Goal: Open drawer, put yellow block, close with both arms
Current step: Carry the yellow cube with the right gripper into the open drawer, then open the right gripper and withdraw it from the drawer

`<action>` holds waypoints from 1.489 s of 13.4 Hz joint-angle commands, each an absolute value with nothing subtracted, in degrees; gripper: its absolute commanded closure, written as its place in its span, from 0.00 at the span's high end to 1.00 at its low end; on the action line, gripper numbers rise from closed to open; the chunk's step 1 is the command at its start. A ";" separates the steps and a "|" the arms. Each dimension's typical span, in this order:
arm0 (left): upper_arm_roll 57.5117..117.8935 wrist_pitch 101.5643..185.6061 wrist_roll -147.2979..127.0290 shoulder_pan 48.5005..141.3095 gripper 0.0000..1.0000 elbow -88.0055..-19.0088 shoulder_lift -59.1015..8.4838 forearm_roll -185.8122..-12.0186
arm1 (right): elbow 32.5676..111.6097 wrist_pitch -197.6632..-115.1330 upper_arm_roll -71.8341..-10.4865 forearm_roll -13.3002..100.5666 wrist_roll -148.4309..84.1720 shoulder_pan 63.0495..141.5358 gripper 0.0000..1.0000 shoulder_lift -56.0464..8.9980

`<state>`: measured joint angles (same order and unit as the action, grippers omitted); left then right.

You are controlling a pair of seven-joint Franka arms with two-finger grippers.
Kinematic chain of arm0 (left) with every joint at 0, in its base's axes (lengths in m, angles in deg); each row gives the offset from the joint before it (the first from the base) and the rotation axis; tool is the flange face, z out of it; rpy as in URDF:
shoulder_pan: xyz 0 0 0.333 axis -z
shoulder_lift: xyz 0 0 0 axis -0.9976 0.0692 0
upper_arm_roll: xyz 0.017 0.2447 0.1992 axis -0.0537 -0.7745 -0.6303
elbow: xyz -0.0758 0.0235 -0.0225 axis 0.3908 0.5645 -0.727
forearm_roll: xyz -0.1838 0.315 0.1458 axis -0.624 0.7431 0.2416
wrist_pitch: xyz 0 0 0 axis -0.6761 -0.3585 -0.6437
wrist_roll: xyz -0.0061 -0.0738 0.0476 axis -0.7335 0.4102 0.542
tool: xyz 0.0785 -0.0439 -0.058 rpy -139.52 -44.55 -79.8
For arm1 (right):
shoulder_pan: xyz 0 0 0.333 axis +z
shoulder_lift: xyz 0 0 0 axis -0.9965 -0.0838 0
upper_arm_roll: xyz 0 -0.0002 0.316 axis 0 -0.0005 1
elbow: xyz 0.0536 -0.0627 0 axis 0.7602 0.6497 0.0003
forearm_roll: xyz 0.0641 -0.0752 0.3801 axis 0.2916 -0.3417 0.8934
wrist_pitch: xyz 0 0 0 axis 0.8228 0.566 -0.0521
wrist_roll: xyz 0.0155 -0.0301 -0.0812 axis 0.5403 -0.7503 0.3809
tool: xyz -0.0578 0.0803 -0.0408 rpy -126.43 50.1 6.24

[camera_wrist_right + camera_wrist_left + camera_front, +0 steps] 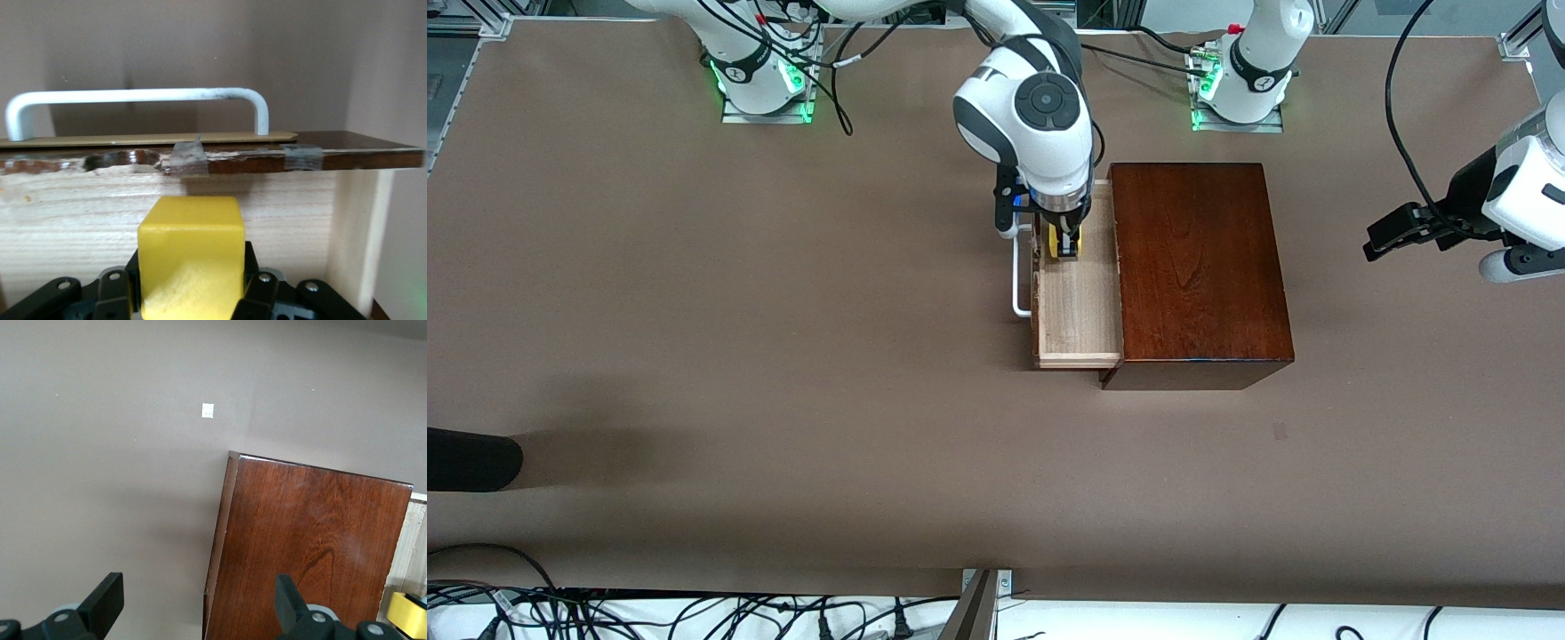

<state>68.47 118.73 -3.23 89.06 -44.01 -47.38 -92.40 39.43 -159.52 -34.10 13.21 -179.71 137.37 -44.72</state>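
Block placement under way, drawer (1076, 307) already pulled open.
The yellow block (1064, 242) is held clamped in the right gripper (1065, 244) over the tray; release and closing remain, while the left gripper (1392, 233) waits spread open.

Drawer (1076, 307): pale wood tray, dark reddish front chipped along its top edge, white U-shaped handle (137, 103); pulled partly out of the glossy mahogany box (1199, 267) toward the right arm's end of the counter. Yellow block (190, 257): small bright cube, upright, clamped in the right hand (190, 293) over the open tray, near the drawer front.
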 commanded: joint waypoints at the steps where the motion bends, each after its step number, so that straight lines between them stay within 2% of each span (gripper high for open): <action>1: 68.76 118.44 -3.23 89.02 1.00 -42.48 -46.62 -91.42 | 36.79 -160.22 -35.01 13.47 -181.21 138.10 0.00 -47.25; 2: 68.76 118.44 -3.31 89.02 1.00 -42.48 -46.62 -91.42 | 36.79 -160.31 -35.01 13.47 -181.21 138.10 0.05 -47.61; 3: 68.76 118.44 -3.23 89.02 1.00 -42.48 -46.62 -91.42 | 36.87 -160.31 -35.01 13.47 -181.13 138.10 0.41 -47.87; 4: 68.76 118.44 -3.23 89.02 1.00 -42.48 -46.62 -91.42 | 36.88 -160.57 -35.01 13.47 -181.13 138.10 0.91 -48.13; 5: 68.85 118.44 -3.23 89.02 1.00 -42.48 -46.62 -91.42 | 36.79 -160.49 -35.01 13.47 -181.04 138.02 1.00 -47.96; 8: 68.85 118.44 -3.23 89.02 1.00 -42.48 -46.62 -91.33 | 36.18 -157.77 -35.18 13.82 -180.86 137.32 1.00 -46.39; 11: 68.85 118.44 -3.23 89.02 1.00 -42.48 -46.62 -91.33 | 30.74 -150.84 -34.83 14.08 -180.51 135.30 1.00 -44.45; 13: 68.85 118.44 -3.23 89.02 1.00 -42.48 -46.62 -91.33 | 29.93 -147.05 -34.57 14.17 -176.93 133.37 1.00 -41.48; 20: 68.59 118.53 -3.31 88.84 1.00 -42.39 -46.71 -91.77 | 30.37 -128.18 -35.18 14.17 -141.19 122.65 1.00 -32.32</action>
<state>68.62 118.77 -3.23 89.05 -44.00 -47.38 -92.40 29.35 -133.21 -35.61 13.23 -150.72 126.02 -34.40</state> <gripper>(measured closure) 0.000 0.000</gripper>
